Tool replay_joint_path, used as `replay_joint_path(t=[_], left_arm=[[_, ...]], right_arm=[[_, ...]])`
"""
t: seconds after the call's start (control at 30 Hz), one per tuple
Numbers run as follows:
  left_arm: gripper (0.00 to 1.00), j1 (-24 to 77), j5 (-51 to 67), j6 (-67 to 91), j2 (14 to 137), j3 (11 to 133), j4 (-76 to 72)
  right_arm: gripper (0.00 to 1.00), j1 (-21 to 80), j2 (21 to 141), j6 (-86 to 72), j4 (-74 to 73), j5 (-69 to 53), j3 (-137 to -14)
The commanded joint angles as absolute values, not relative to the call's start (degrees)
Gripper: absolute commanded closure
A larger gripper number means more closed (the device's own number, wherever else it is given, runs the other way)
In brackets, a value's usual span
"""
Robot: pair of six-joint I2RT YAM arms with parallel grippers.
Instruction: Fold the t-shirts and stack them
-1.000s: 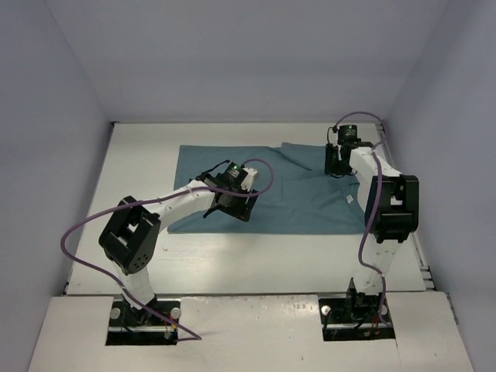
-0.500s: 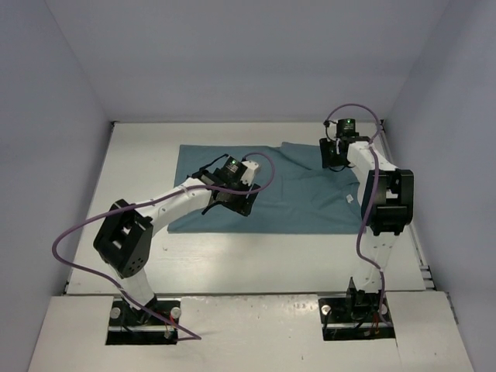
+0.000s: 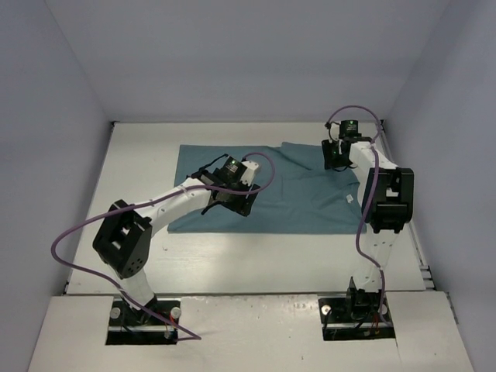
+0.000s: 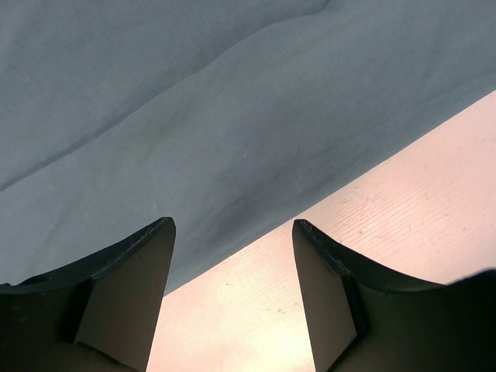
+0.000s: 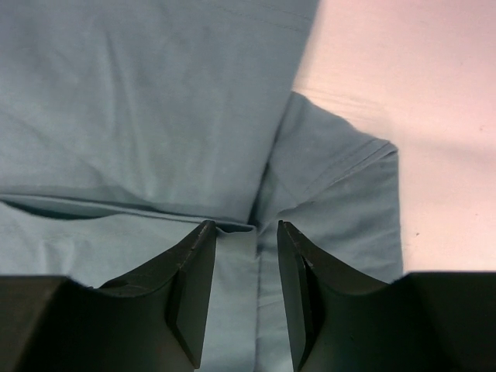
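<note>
A plain teal-blue cotton t-shirt [image 5: 139,101] fills most of the frame, lying on the pale, pink-tinted worktop [image 5: 411,70], which shows bare from 1 to 3 o'clock. The right end effector [image 5: 244,226] enters from 6 o'clock, its two dark fingers [image 5: 194,294] parted by a narrow gap, with only cloth seen between them. A folded edge [image 5: 116,203] of the shirt runs in from 9 o'clock and ends just beyond the fingertips. A short sleeve [image 5: 341,186] with a stitched hem spreads toward 3 o'clock.
</note>
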State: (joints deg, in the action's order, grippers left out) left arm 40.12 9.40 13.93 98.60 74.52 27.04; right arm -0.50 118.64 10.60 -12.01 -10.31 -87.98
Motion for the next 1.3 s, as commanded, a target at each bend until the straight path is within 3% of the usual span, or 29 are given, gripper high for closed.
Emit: replay_joint_path(t=[0.0, 0.23, 0.77, 0.9, 0.97, 1.03, 1.27], left_arm=[[0.40, 39.99, 8.97, 13.68, 93.93, 75.91, 26.63], [0.40, 39.99, 8.96, 13.74, 93.05, 75.41, 26.63], [0.40, 39.99, 9.09, 14.59, 91.80, 74.34, 26.54], [0.40, 39.99, 9.14, 14.85, 91.33, 74.01, 26.55], [0.40, 39.99, 9.17, 15.06, 91.17, 73.88, 26.54], [0.40, 39.99, 9.23, 15.14, 91.02, 73.83, 26.54], [0.40, 40.08, 9.26, 15.58, 90.36, 74.06, 26.46]], right_arm=[[0.66, -1.23, 119.03, 11.80, -11.78, -11.83, -90.68], [0.76, -1.29, 119.13, 12.27, -11.78, -15.00, -90.77], [0.66, -1.32, 119.09, 12.22, -11.87, -17.09, -89.21], [0.76, -1.32, 119.18, 12.22, -11.87, -17.22, -89.21], [0.91, -1.32, 119.11, 12.25, -11.87, -17.23, -89.35], [0.98, -1.28, 118.72, 12.30, -11.87, -17.00, -89.38], [1.00, -0.35, 112.79, 11.82, -11.81, -14.91, -87.57]])
